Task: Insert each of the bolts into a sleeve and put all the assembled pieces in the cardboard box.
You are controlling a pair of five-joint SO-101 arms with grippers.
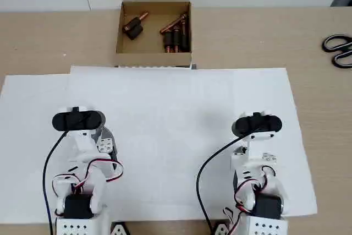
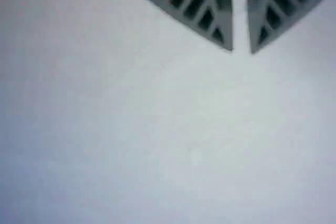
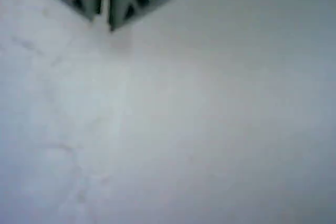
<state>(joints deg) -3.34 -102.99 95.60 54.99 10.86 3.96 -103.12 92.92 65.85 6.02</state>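
Pale wooden tabletop is seen from above, with a white paper sheet spread over its near part and a pair of scissors lying at its far right edge. Beyond the sheet's far edge the cardboard box is set, open at the top. One assembled piece lies inside it towards the left wall, and a cluster of assembled pieces is packed against the right wall.

Each piece is judged to be small, rigid and fairly dense for its size, with a smooth coppery bolt that may slip and a dark sleeve that offers a better grip. A hold across the sleeve is therefore advised. The box is likely light and easily pushed.

Two arms are parked on the sheet's near side, well apart from the box. The jaws of the left gripper are drawn almost together over bare paper, with a thin slit between them and nothing held. The jaws of the right gripper are likewise pressed nearly closed and empty.

The exact number of pieces in the cluster cannot be made out, since they overlap. How deep each bolt is seated cannot be told.
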